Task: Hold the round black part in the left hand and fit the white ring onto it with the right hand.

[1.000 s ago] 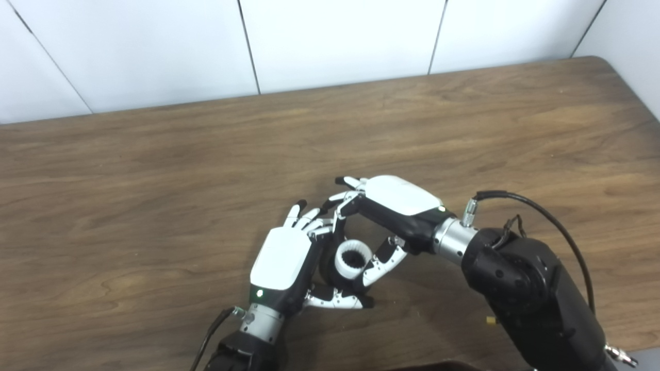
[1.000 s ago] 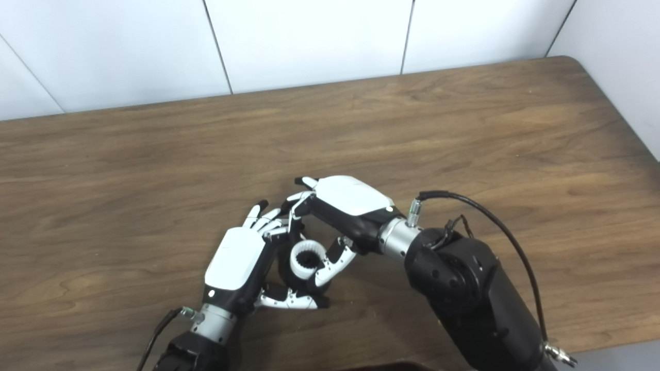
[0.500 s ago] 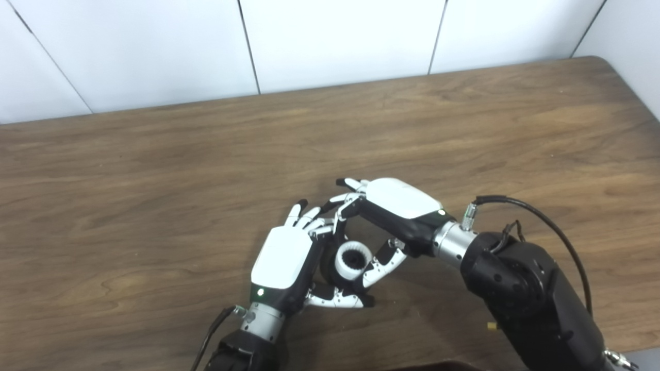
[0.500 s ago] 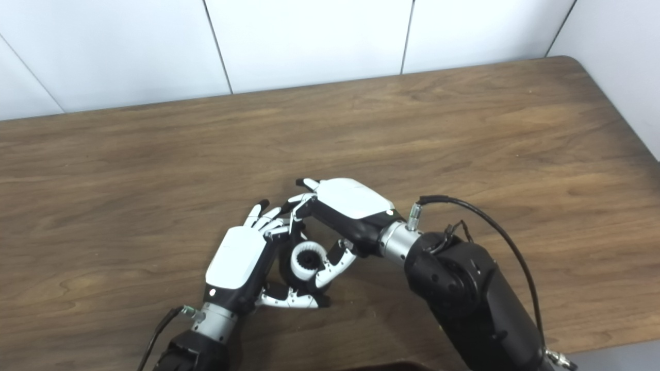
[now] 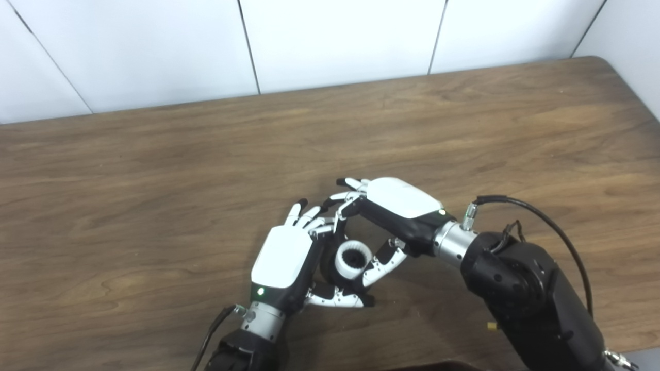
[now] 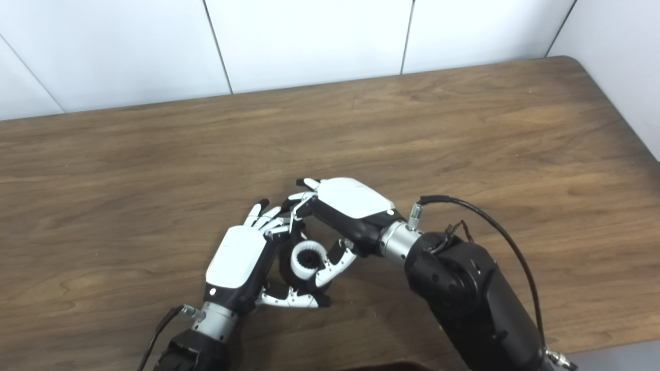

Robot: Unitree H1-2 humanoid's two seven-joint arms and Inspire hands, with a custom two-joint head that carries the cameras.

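Since the earlier frame almost nothing is shifting: near the table's (image 5: 154,154) front edge, the left hand (image 5: 283,260) is gripping the black part (image 5: 327,263) while the right hand (image 5: 394,206) is pinching the white ring (image 5: 352,259) onto it, seating apparently unfinished.

A robotics lab or test room: a wood-grain counter (image 5: 154,170) with a rounded corner stands against plain white wall panels (image 5: 335,41) divided by thin dark seams. The bare setting and the exposed cable (image 5: 541,216) on the robot's black right arm (image 5: 526,288) suggest a test bench rather than a home.
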